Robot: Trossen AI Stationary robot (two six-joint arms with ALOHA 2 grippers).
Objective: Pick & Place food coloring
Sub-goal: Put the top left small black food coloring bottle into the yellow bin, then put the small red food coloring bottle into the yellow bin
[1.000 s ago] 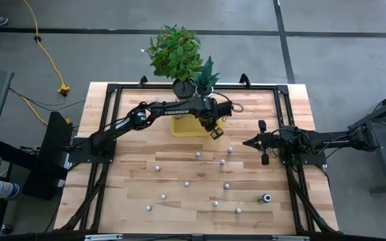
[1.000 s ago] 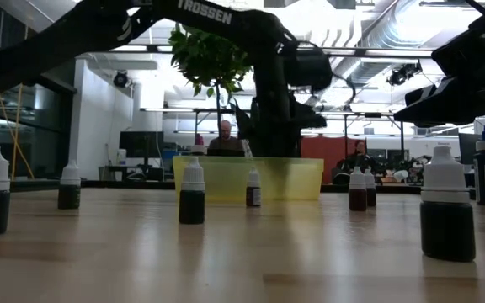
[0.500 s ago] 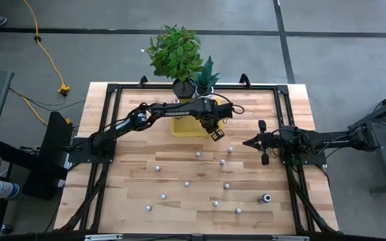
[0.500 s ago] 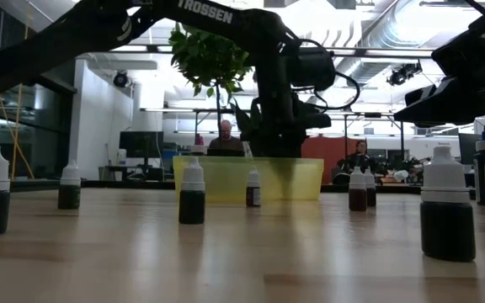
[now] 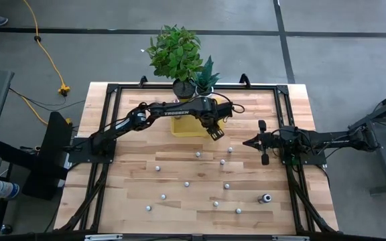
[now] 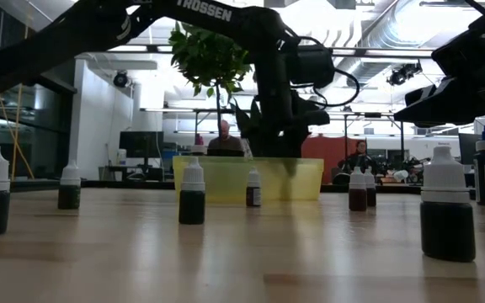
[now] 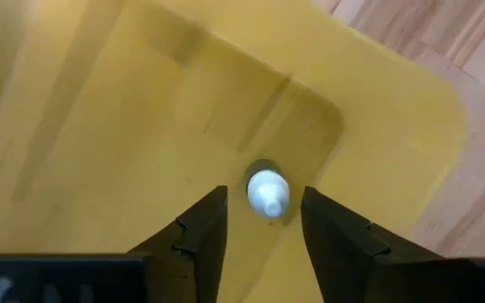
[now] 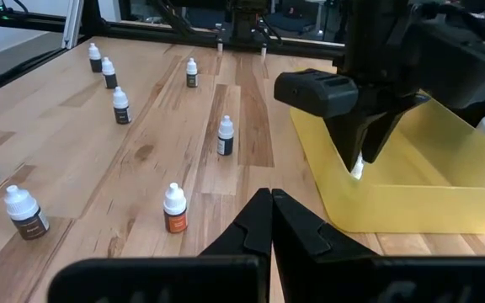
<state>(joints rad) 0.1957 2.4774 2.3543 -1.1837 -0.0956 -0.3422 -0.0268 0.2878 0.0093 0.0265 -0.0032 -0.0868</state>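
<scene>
Letting go is what has just happened: my left gripper [image 7: 263,231], over the flat translucent yellow plastic tray [image 5: 179,129] at upper centre of the high view, has spread its fingers [image 7: 202,227] apart, and the small white-capped food coloring bottle [image 7: 267,193] now stands free on the tray floor between them, touching neither. A second ago they were nearly closed. I judge this bottle delivered. About a dozen more tiny bottles [image 5: 186,183] remain scattered across the pale wooden surface [image 5: 133,174] in the lower half. My right gripper [image 8: 269,220] waits clenched and empty at right.
</scene>
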